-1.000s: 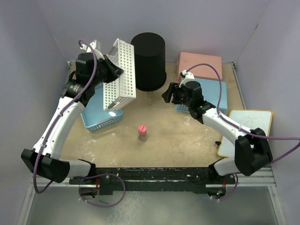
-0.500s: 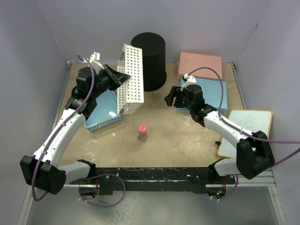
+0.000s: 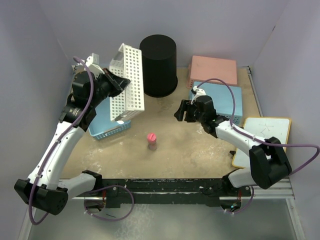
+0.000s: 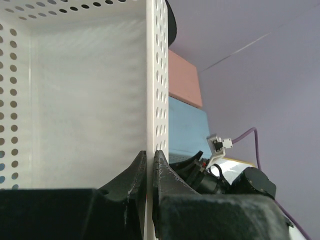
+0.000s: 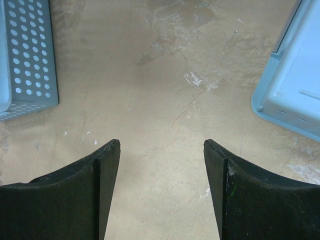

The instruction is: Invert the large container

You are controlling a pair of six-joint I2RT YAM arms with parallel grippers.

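Just left of the large container (image 3: 159, 67), left gripper (image 4: 151, 156) clamped a raised white basket (image 3: 130, 85) by its wall, right gripper (image 5: 160, 145) hung open; best park basket well clear first.

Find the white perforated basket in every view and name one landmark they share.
Top external: the white basket hangs tilted at upper left, held by the left gripper.
Left wrist: its wall fills the left half, pinched between the fingers.
Right wrist: not in it.
Shared landmark: the pale blue box, seen in all three.
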